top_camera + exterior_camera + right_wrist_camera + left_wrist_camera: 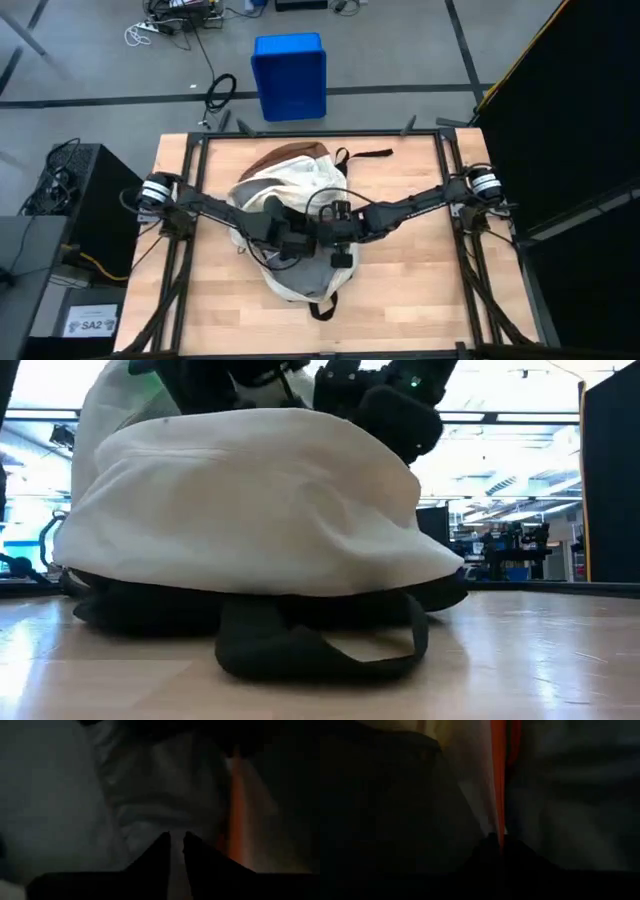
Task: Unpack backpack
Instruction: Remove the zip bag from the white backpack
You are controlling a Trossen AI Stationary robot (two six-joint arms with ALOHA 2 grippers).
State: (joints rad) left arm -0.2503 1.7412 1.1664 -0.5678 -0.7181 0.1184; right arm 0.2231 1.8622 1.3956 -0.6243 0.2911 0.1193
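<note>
Counter: pale wooden plank counter (400, 290) with a dark metal frame along its edges, seen whole from above.
On the counter: large cream-white fabric backpack (300, 190) with a brown base, lying flat near the middle, brown end toward the far edge.
Straps: dark straps (320, 645) spread flat on the wood beneath the backpack; one loop lies at the near end, another dark strap (365, 155) trails at the far end.

Backpack (290, 210) fills desk (420, 290) centre, both arms meeting over it; bare desk either side gives passage.
</note>
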